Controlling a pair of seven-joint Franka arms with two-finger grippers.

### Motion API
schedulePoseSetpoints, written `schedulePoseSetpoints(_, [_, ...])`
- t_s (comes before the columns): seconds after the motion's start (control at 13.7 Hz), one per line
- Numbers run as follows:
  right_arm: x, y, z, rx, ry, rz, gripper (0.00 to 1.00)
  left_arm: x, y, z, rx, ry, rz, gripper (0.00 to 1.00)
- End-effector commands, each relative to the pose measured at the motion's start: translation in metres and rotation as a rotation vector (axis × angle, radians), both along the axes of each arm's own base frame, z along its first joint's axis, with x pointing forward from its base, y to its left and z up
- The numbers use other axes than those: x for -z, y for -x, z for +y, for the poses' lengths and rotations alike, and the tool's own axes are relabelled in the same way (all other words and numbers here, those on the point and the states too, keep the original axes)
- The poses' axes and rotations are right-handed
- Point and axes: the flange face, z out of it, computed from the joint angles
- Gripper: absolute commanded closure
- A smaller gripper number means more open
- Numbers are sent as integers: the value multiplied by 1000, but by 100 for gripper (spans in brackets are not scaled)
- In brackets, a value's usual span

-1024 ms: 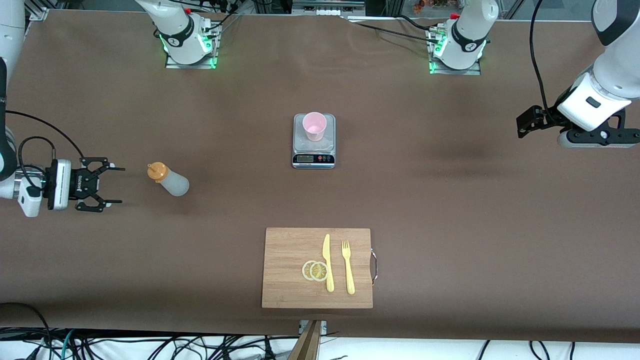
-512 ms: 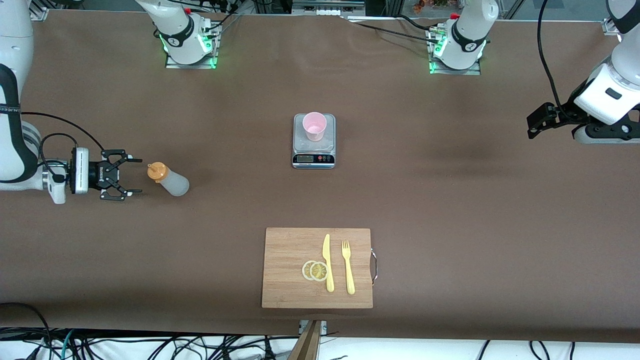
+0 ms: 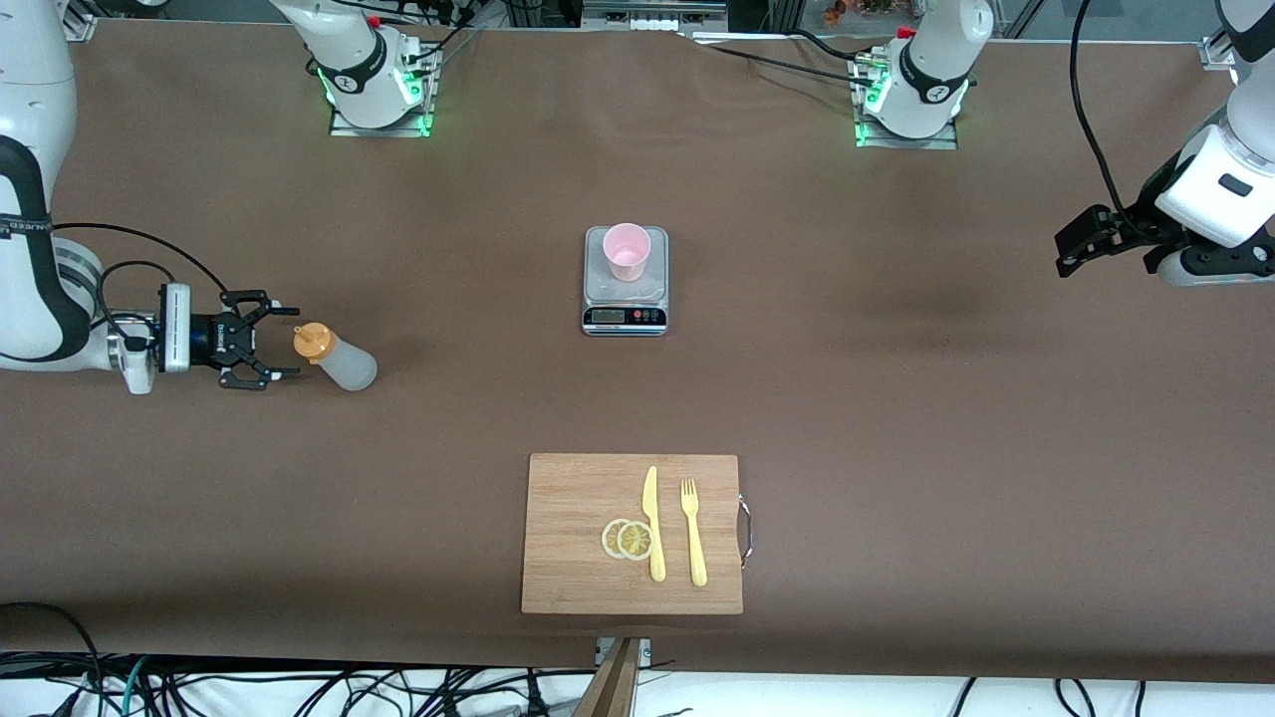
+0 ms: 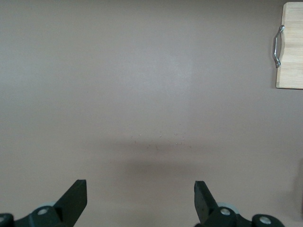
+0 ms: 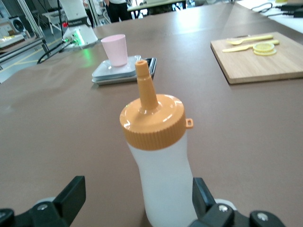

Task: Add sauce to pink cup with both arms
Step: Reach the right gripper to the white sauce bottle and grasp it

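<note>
While the translucent whitish squeeze bottle with orange cap (image 3: 336, 358) stands ungrasped, right gripper (image 3: 261, 342) is open beside it — left gripper (image 3: 1071, 242) waits open; pale pink plastic cup (image 3: 626, 250) unfilled.

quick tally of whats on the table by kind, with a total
bottle: 1
cup: 1
scale: 1
board: 1
knife: 1
fork: 1
lemon slices: 2
total: 8
</note>
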Motion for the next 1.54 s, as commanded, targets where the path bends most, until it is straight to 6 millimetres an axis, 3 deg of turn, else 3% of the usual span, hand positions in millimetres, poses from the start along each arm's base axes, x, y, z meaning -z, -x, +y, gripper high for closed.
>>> schedulePoseSetpoints(0.0, [14,3,8,10,-80,-38,0,-6,-1,0,-15,18,8,0])
schedulePoseSetpoints(0.58, [29,-7,38,37,-162,-73,0,-16,-12,-1,-15,22,-8,0])
schedulePoseSetpoints(0.73, [38,-7,43,41,-171,-64,0,-4,-18,0,-21,25,12,0])
schedulePoseSetpoints(1.24, [48,-9,63,28,-194,-48,3,-5,-24,-2,-34,34,9,0])
schedulePoseSetpoints(1.32, [47,-11,67,29,-201,-51,15,-5,-24,-1,-36,34,9,0])
schedulePoseSetpoints(1.39, [47,-12,70,26,-201,-47,47,-5,-24,-2,-36,35,9,0])
schedulePoseSetpoints(1.46, [46,-13,73,23,-199,-45,65,-5,-24,-1,-37,34,7,0])
